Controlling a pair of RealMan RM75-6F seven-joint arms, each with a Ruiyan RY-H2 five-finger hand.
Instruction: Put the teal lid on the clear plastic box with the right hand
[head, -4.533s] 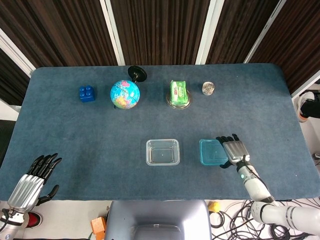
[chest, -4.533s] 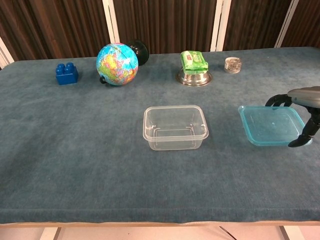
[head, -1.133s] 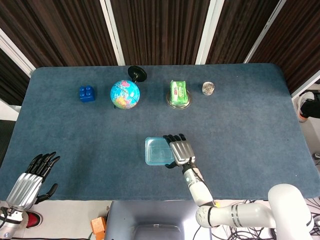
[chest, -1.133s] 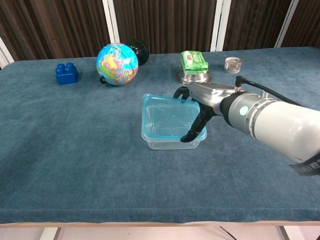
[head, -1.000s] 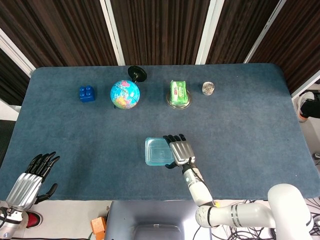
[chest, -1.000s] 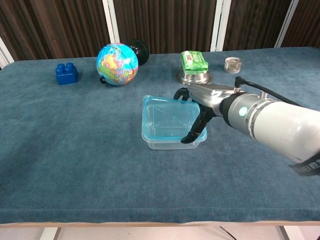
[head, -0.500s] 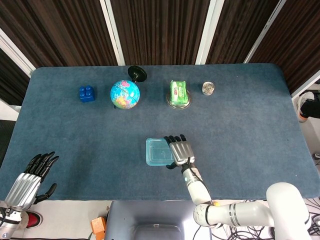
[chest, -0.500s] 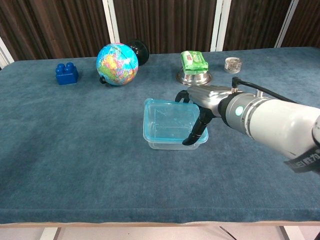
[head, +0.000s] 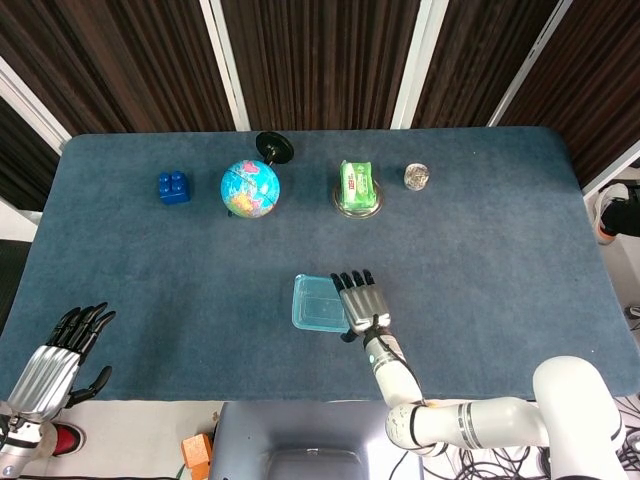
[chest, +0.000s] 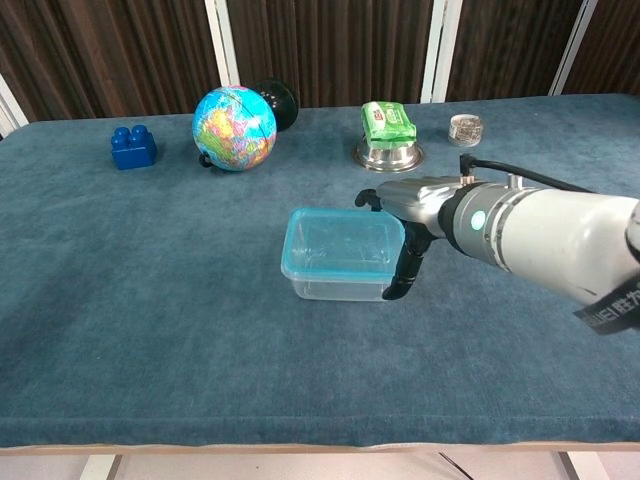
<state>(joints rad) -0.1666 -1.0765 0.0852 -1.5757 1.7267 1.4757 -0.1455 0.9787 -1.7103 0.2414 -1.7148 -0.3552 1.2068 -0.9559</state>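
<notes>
Chest view: right robot hand (chest: 400, 225) is open beside the teal lid (chest: 342, 243), which is sitting level atop the clear plastic box (chest: 340, 283) on the tabletop (chest: 150, 300).

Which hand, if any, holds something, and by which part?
The right hand holds nothing; the teal lid is atop the clear plastic box. The left hand holds nothing.

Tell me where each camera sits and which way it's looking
Head view: high above the near edge, looking steeply down on the table; shows left hand and right hand.
Chest view: low at the near edge, facing across toward the curtains; shows only the right hand.
Both show the teal lid on the clear plastic box.
</notes>
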